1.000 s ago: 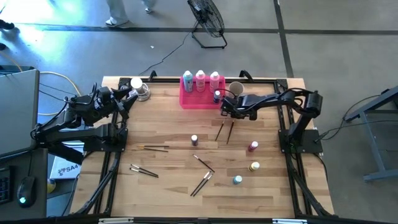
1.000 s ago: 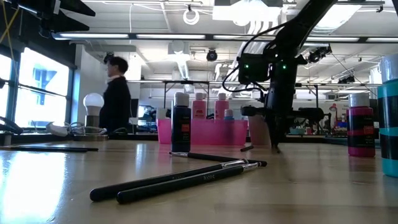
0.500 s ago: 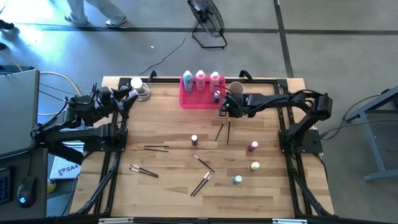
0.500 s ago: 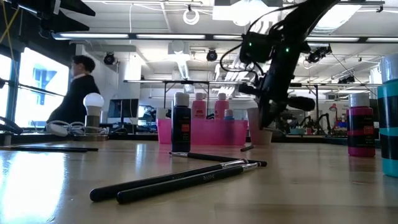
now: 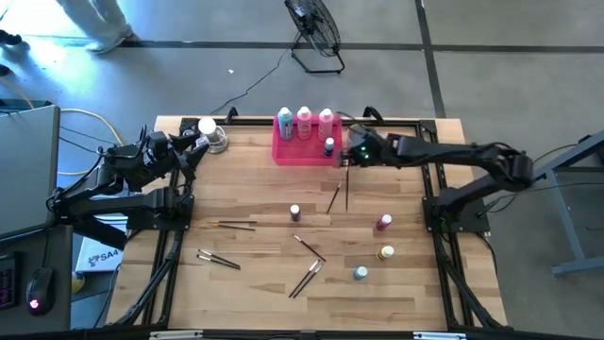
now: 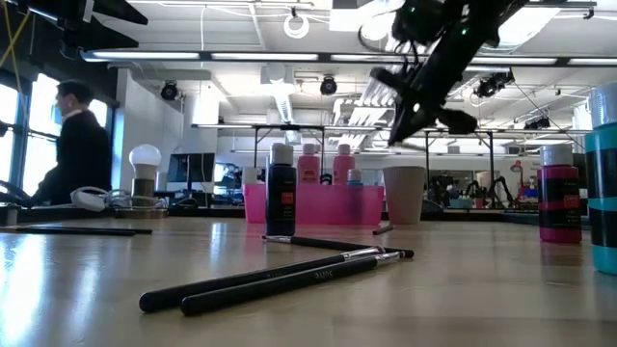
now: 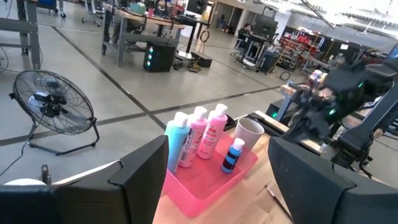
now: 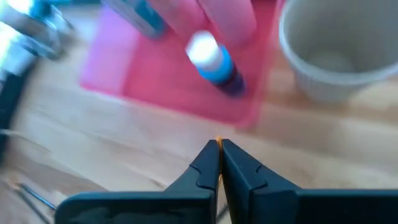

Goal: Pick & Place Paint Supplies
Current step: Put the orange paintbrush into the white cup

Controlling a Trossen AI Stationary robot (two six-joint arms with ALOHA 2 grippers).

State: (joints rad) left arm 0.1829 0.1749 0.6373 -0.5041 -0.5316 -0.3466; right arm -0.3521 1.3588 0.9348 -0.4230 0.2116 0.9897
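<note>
Wooden worktop (image 5: 264, 189) on grey workshop floor, brushes (image 5: 305, 279) and tiny bottles (image 5: 384, 223) scattered mid-surface, tall bottles (image 5: 304, 121) in a pink tray (image 5: 293, 154) at the far edge. Right jaws (image 5: 345, 157) pinch a brush (image 5: 346, 189) beside the tray; left jaws (image 5: 196, 142) wait open at the far left corner.

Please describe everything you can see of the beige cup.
The cup is pale beige, plain, perhaps paper, wider at its open rim. It stands upright on the wooden table, just beside the pink tray, on its right in the high view. It looks empty. The right gripper hangs above it; nothing touches it.
</note>
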